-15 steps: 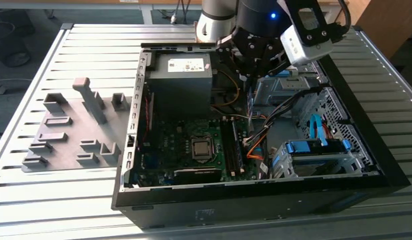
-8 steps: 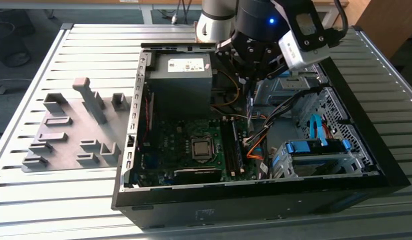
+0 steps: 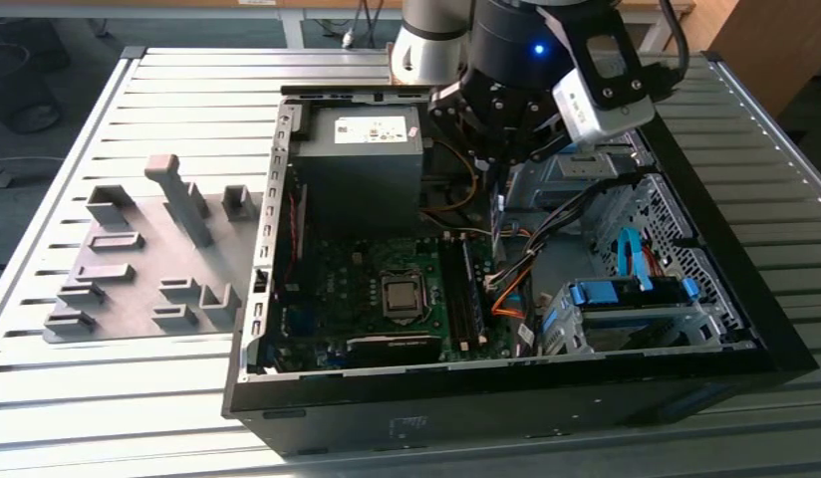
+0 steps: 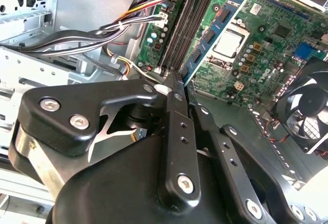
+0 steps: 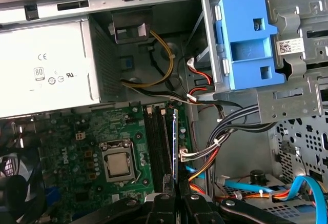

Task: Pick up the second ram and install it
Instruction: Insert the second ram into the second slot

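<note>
One ram (image 4: 211,32) stands edgewise between the closed pincer's (image 4: 180,83) fingertips, above the motherboard (image 4: 266,44).

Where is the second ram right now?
In both wrist views, the second ram stands edge-on over the memory slots, beside the processor socket, held by the gripper.

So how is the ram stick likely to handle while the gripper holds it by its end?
The second ram looks like a thin bare board, so probably stiff and light. Pinched edge-on in the gripper, it may twist if pushed crooked. Its exposed chips suggest it is fragile.
</note>
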You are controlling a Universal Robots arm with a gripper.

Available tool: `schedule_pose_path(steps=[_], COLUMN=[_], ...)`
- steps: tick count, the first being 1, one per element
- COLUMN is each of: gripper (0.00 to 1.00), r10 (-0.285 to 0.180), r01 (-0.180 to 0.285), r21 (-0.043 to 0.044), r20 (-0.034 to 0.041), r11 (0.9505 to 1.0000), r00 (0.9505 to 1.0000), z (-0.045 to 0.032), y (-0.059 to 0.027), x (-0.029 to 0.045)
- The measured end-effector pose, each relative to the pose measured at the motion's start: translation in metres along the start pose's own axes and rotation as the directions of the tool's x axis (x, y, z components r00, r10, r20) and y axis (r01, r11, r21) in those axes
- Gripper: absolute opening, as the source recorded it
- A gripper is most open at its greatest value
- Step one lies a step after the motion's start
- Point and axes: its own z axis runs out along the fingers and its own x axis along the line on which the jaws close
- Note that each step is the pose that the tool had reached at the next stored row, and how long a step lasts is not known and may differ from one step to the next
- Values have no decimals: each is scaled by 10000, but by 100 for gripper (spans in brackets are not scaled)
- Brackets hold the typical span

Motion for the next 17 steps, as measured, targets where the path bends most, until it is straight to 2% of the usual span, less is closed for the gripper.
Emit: schedule_pose_path(steps=[17], gripper=[14], r10=[0], r01=[0], r21=[3], r20=[-12], r11=[10000], r00=[10000], z=[80], y=[0], x=[2])
